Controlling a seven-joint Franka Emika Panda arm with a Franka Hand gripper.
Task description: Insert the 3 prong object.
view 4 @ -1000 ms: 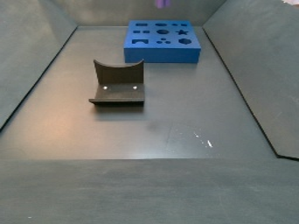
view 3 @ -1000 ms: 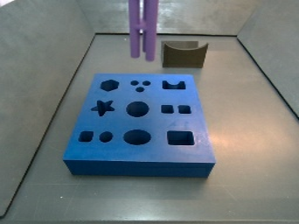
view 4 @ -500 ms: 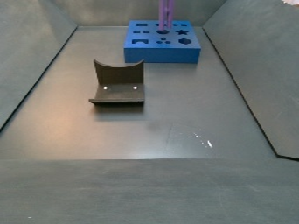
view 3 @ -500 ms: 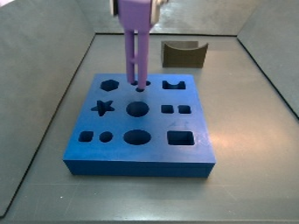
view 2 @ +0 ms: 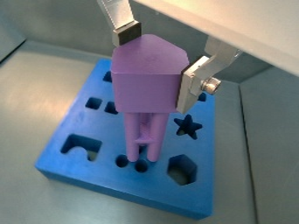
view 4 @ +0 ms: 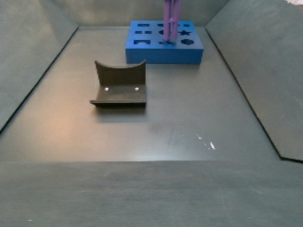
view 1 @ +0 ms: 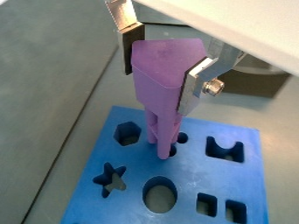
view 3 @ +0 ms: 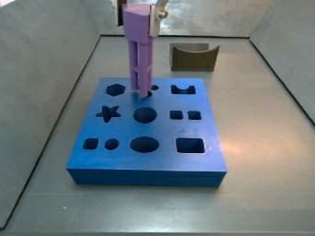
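Purple and upright, the one 3 prong object (view 1: pixel 162 83) is clamped between the pincer (view 1: pixel 166 59)'s two silver fingers (view 1: pixel 198 77) in both wrist views, rod tips just beside the blue block (view 2: pixel 87 162)'s small round holes. In a side view, one brown notched block (view 4: pixel 120 85) sits mid-tabletop (view 4: pixel 178 133); the blue block (view 4: pixel 166 46) lies at top centre.

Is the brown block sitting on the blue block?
No, the brown block sits on the floor behind the blue block, away from the hand.
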